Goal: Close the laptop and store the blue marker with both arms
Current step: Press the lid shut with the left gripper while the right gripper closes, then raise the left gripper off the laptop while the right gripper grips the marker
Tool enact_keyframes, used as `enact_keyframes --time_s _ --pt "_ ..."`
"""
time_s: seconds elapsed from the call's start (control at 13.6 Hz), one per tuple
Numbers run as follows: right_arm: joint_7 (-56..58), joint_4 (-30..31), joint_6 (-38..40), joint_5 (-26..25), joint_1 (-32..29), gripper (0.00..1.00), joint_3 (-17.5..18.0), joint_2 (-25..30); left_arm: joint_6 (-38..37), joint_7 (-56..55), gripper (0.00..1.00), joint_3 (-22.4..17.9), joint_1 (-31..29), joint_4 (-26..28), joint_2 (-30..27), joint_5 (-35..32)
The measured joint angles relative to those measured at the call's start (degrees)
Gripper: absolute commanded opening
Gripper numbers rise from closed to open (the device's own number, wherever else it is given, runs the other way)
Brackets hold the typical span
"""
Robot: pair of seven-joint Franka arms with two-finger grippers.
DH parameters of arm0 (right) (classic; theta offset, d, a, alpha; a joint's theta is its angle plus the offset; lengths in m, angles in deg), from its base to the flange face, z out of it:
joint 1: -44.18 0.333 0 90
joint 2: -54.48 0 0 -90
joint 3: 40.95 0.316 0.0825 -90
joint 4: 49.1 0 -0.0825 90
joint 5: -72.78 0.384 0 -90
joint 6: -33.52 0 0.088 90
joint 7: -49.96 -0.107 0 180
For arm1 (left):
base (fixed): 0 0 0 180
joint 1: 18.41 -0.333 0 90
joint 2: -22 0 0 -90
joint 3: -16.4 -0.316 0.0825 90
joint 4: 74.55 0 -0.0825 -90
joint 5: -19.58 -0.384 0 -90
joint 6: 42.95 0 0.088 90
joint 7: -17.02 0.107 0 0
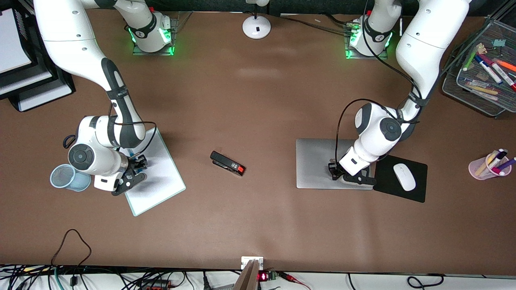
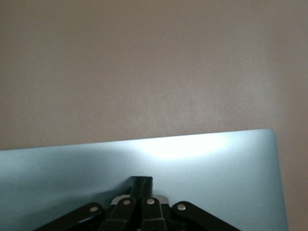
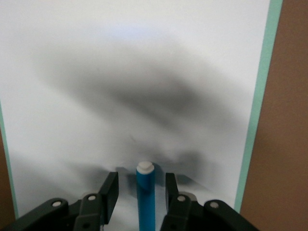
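Slim silver-grey laptop [image 1: 316,163] shut (centre-right of frame) under closed left pincer [image 1: 335,172]; right pincer [image 3: 142,192] brackets unclamped slim bright-blue marker [image 3: 145,197], storing remains

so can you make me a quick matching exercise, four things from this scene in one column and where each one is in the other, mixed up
Things:
1. slim silver-grey laptop
2. slim bright-blue marker with white tip
3. white computer mouse
4. black stapler with red end

Places or states:
A. lying on the black mouse pad
B. between the fingers of the right pincer, over the white clipboard
C. lid down, shut left pincer resting on it
D. alone on the brown table, between clipboard and laptop

Pairs: 1-C, 2-B, 3-A, 4-D
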Motion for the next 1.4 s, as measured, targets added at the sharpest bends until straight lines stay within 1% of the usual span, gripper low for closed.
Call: enact_keyframes --time_s 0.15,0.37,0.59,0.66,0.74,0.81,0.88,1.03,1.32,1.4 --pt "0.00 0.02 -0.01 0.00 -0.05 0.47 0.00 -0.02 -5.71 0.00 0.00 0.00 -0.18 -0.92 -2.16 -0.06" --pt "0.01 0.06 -0.01 0.00 -0.07 0.45 0.00 -0.09 -20.60 0.00 0.01 0.00 -0.47 -2.19 -9.65 -0.08" --pt "0.02 0.09 -0.03 0.01 -0.08 0.44 0.00 -0.26 -34.82 0.00 0.11 -0.03 -1.08 -2.35 -18.09 -0.09" --pt "0.02 0.09 -0.05 0.01 -0.08 0.40 0.00 -0.33 -38.37 0.00 0.16 -0.08 -1.21 -2.35 -20.22 -0.09" --pt "0.02 0.09 -0.09 0.01 -0.08 0.37 0.00 -0.39 -41.85 0.00 0.34 -0.15 -1.34 -2.35 -22.15 -0.09" --pt "0.03 0.09 -0.15 0.01 -0.08 0.35 0.00 -0.44 -45.29 0.00 0.71 -0.22 -1.43 -2.35 -23.89 -0.09" --pt "0.03 0.09 -0.19 0.01 -0.08 0.31 0.00 -0.47 -48.85 0.00 1.00 -0.30 -1.51 -2.47 -25.37 -0.09" --pt "0.04 0.09 -0.25 0.01 -0.08 0.27 0.00 -0.48 -55.50 0.24 1.00 -0.34 -2.17 -4.09 -27.34 -0.10" --pt "0.04 0.09 -0.34 0.02 -0.08 0.23 -0.01 -0.48 -66.46 4.36 1.00 -0.47 -3.89 -12.83 -28.29 -0.51" --pt "0.04 0.09 -0.35 0.02 -0.09 0.18 -0.01 -0.49 -68.17 5.54 1.00 -0.47 -4.12 -15.00 -28.39 -1.95"
